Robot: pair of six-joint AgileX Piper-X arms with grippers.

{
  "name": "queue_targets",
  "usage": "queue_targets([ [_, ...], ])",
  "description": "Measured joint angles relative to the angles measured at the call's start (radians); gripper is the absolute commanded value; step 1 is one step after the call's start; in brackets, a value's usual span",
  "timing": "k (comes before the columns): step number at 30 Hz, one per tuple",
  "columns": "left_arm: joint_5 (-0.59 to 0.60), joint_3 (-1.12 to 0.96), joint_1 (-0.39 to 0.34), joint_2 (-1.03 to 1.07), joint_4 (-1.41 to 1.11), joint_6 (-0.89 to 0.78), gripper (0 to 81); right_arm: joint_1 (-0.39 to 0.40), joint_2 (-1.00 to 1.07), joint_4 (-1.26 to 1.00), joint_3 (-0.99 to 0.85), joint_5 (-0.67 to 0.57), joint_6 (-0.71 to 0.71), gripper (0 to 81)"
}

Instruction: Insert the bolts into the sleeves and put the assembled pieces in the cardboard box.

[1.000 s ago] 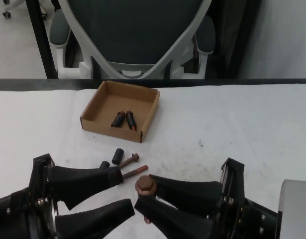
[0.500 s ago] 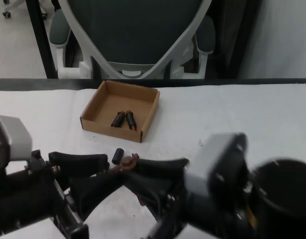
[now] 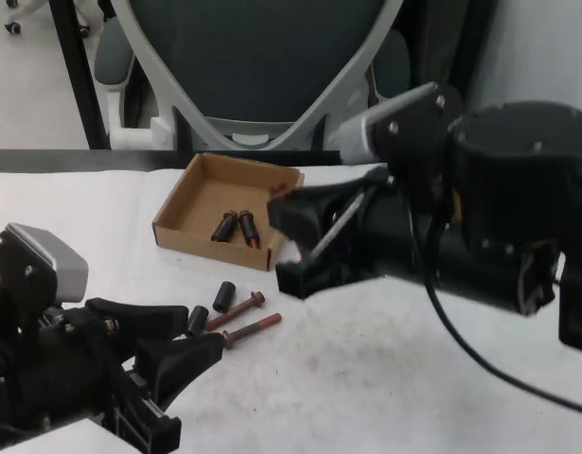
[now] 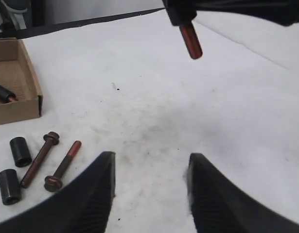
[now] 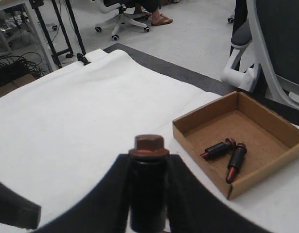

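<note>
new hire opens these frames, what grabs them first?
The right gripper, raised over the bench, is shut on an assembled piece, a copper-coloured bolt in a black sleeve. Lower down, two loose bolts and two empty sleeves lie on the white bench close by the open left gripper. Two finished pieces lie in the cardboard box farther back.

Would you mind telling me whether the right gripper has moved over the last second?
Yes. The right gripper has travelled forward from the near bench edge to beside the cardboard box, shut on the sleeved bolt.
</note>
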Motion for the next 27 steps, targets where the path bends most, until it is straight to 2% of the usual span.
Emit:
queue_targets([
  [9, -0.050, -0.059, 0.000, 0.057, 0.074, -0.003, 44.7, -0.046, 0.157, 0.115, -0.147, -0.072, 0.000, 0.3],
  [16, -0.106, -0.190, 0.000, 0.226, 0.195, -0.003, 44.7, -0.076, 0.296, 0.220, -0.297, -0.106, -0.005, 0.3],
  [27, -0.205, -0.412, 0.000, 0.496, 0.387, 0.036, 44.7, -0.133, 0.526, 0.476, -0.638, -0.127, -0.065, 0.3],
])
